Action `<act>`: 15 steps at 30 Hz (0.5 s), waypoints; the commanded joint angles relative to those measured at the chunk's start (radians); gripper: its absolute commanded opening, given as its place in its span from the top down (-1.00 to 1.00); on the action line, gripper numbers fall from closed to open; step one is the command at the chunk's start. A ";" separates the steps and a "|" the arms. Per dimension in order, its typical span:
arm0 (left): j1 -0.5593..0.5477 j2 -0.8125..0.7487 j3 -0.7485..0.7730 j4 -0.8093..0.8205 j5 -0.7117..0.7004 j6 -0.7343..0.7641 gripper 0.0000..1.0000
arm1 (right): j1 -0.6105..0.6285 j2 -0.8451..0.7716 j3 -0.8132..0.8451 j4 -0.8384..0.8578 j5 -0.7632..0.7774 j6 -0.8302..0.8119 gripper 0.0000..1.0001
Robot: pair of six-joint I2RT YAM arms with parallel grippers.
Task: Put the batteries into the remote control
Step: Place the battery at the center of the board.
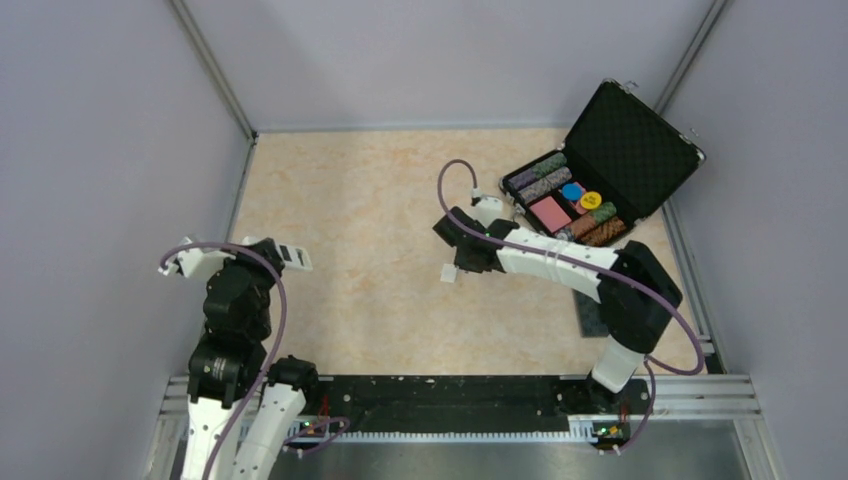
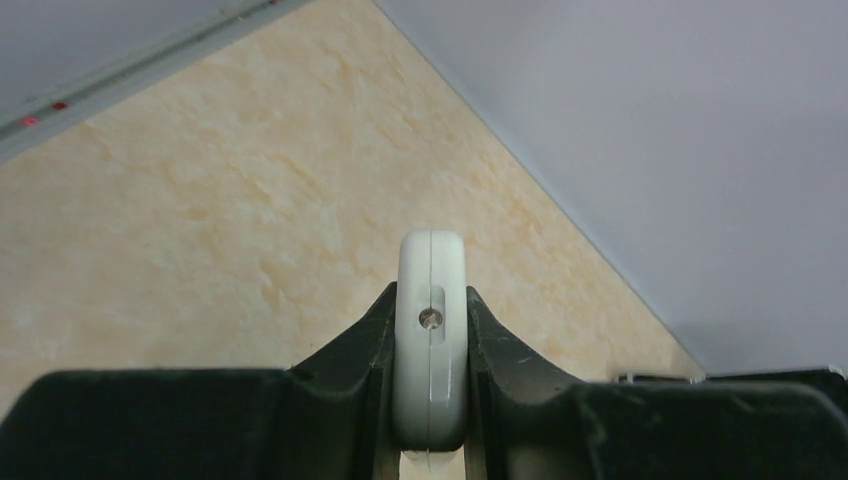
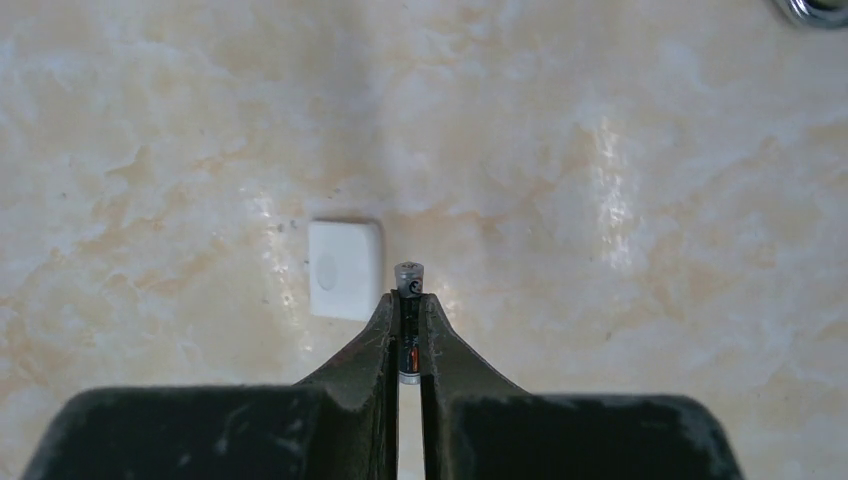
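My left gripper is shut on the remote control. The remote shows edge-on as a white rounded body with a small hole in its end. In the top view the left gripper holds the remote above the table's left side. My right gripper is shut on one battery, a thin dark cylinder whose silver end sticks out past the fingertips. It hovers just right of a small white cover piece lying flat on the table. In the top view the right gripper is mid-table beside the cover. Only one battery shows.
An open black case with poker chips stands at the back right. A dark square pad lies under the right arm. Grey walls close in the left, back and right sides. A metal rail runs along the near edge.
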 commanded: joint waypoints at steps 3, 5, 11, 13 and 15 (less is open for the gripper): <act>0.005 0.015 -0.068 0.157 0.229 0.033 1.00 | -0.068 -0.131 -0.176 -0.007 -0.015 0.272 0.94; 0.005 0.011 -0.089 0.175 0.251 0.029 1.00 | -0.081 -0.154 -0.227 -0.011 -0.027 0.330 0.94; 0.005 0.020 -0.129 0.210 0.316 0.026 1.00 | -0.144 -0.165 -0.323 -0.017 -0.128 0.480 0.89; 0.005 0.022 -0.137 0.211 0.327 0.023 1.00 | -0.152 -0.157 -0.323 -0.017 -0.147 0.506 0.80; 0.005 0.020 -0.145 0.215 0.339 0.022 1.00 | -0.162 -0.146 -0.315 -0.018 -0.163 0.511 0.66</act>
